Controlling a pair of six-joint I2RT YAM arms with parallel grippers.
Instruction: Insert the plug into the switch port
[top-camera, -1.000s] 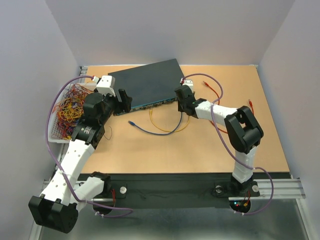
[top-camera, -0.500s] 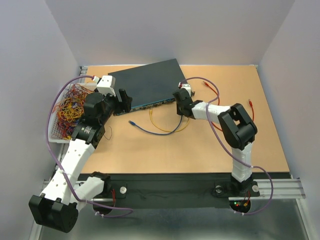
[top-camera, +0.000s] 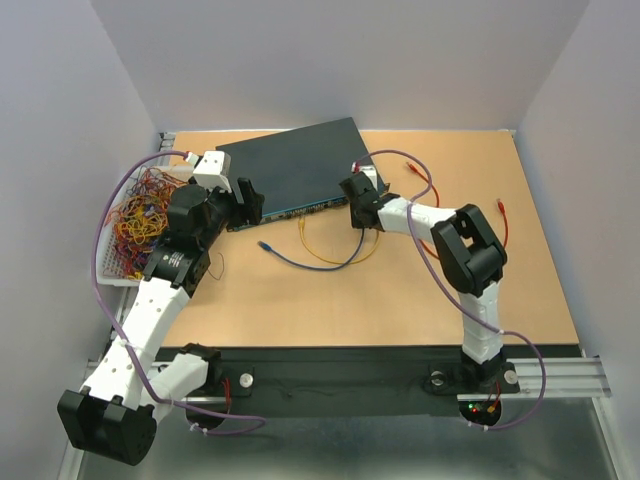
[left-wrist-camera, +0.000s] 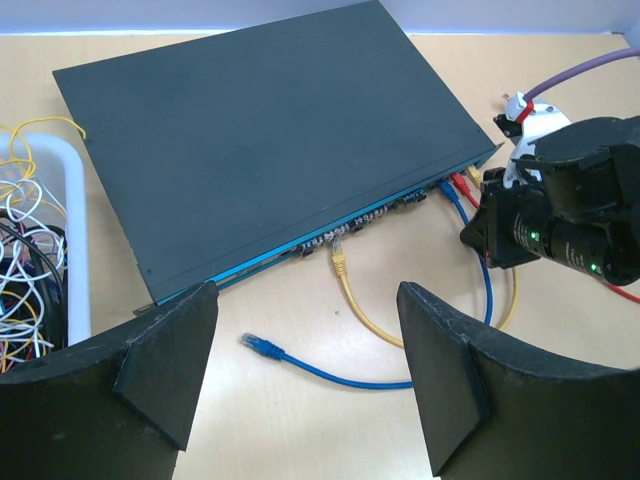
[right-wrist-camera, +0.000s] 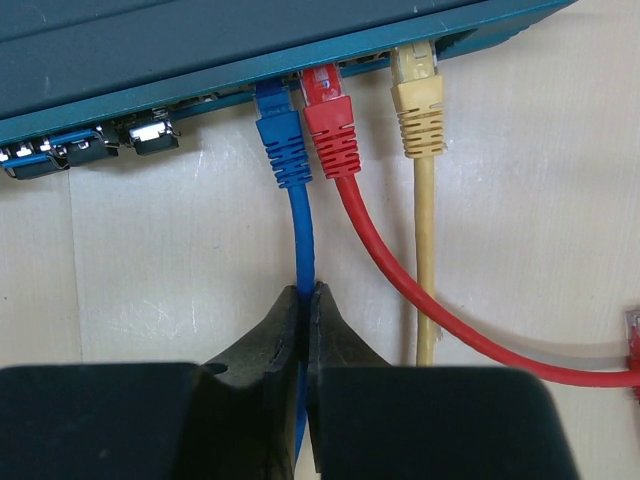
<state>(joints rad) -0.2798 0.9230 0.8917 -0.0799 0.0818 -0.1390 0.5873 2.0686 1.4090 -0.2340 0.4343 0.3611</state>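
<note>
The switch (top-camera: 295, 165) lies at the back of the table, its socket row facing me (right-wrist-camera: 150, 130). At that face's right end a blue plug (right-wrist-camera: 280, 140), a red plug (right-wrist-camera: 330, 125) and a yellow plug (right-wrist-camera: 418, 105) sit in neighbouring ports. My right gripper (right-wrist-camera: 308, 295) is shut on the blue cable (right-wrist-camera: 303, 240) a short way behind its plug. The cable's other end, a loose blue plug (left-wrist-camera: 258, 344), lies on the table. My left gripper (left-wrist-camera: 305, 310) hangs open above it, holding nothing, near the switch's left front corner (top-camera: 250, 205).
A white wire basket (top-camera: 105, 270) full of tangled cables stands at the left edge. Another yellow plug (left-wrist-camera: 340, 262) sits in the socket row. A red cable (top-camera: 430, 185) trails right of the switch. The purple arm cable (top-camera: 425, 240) loops over the right arm.
My right gripper has come down at the switch's front and its jaws have shut on the blue cable. The left arm has stayed still.
</note>
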